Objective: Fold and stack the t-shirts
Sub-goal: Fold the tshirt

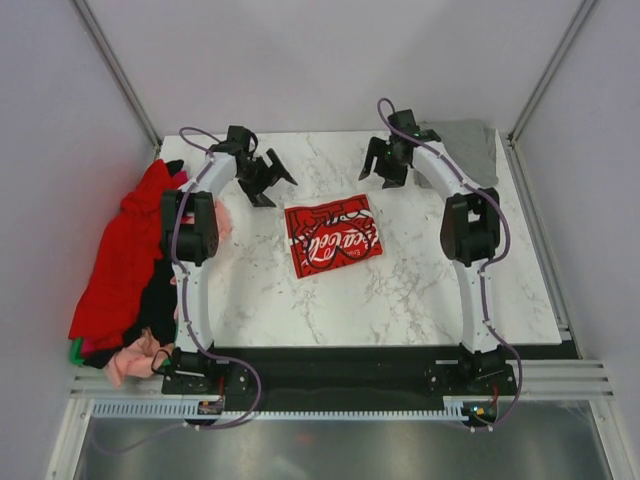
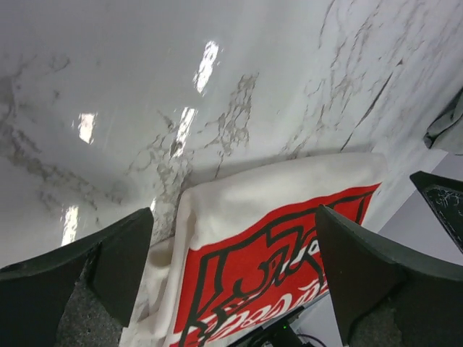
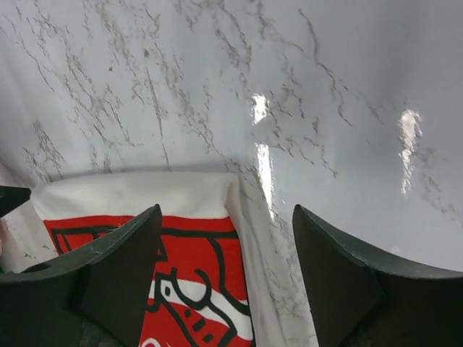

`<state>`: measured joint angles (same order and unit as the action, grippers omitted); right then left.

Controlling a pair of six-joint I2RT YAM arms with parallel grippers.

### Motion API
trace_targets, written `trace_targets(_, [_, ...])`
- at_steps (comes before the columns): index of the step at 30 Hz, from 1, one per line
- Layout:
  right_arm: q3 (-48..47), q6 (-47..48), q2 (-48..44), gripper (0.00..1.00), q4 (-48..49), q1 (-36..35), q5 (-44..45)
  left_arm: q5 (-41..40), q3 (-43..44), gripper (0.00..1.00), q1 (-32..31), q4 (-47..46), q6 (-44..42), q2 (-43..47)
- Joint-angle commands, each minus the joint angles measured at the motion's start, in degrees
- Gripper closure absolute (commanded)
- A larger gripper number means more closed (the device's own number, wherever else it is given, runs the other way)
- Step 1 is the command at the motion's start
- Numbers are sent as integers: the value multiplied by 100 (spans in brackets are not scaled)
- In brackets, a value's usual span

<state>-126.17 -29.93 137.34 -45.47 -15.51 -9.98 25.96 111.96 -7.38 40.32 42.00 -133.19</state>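
Observation:
A folded t-shirt with a red Coca-Cola print (image 1: 332, 235) lies flat in the middle of the marble table. My left gripper (image 1: 268, 180) is open and empty, above the table just beyond the shirt's far left corner; the shirt (image 2: 268, 246) shows between its fingers. My right gripper (image 1: 388, 165) is open and empty, beyond the shirt's far right corner; the shirt's white edge and print (image 3: 181, 238) show below it. A heap of shirts (image 1: 125, 265), red, black, pink and green, hangs over the table's left edge. A grey shirt (image 1: 468, 142) lies at the far right corner.
The marble table (image 1: 400, 300) has a dark strip along its near edge where both arm bases are bolted. Frame posts stand at the far left and far right corners. White walls close in the back and sides.

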Motion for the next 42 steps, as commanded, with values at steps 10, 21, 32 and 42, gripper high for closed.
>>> trace_targets(10, [5531,-373,-3538,32,2789,-31,-1137,-521,-1684,1,-132,407,-860,2451])
trace_targets(21, [6369,-470,-4364,98,3080,-198,-981,-767,-4208,3,-150,231,-1106,4643])
trace_targets(32, [6903,-452,-3618,100,3765,-190,-2027,-776,-5096,4,-141,205,-1273,5329])
trace_targets(42, [7738,-741,-3555,100,4187,-303,-1824,-741,-5158,4,-141,337,-1361,5672])
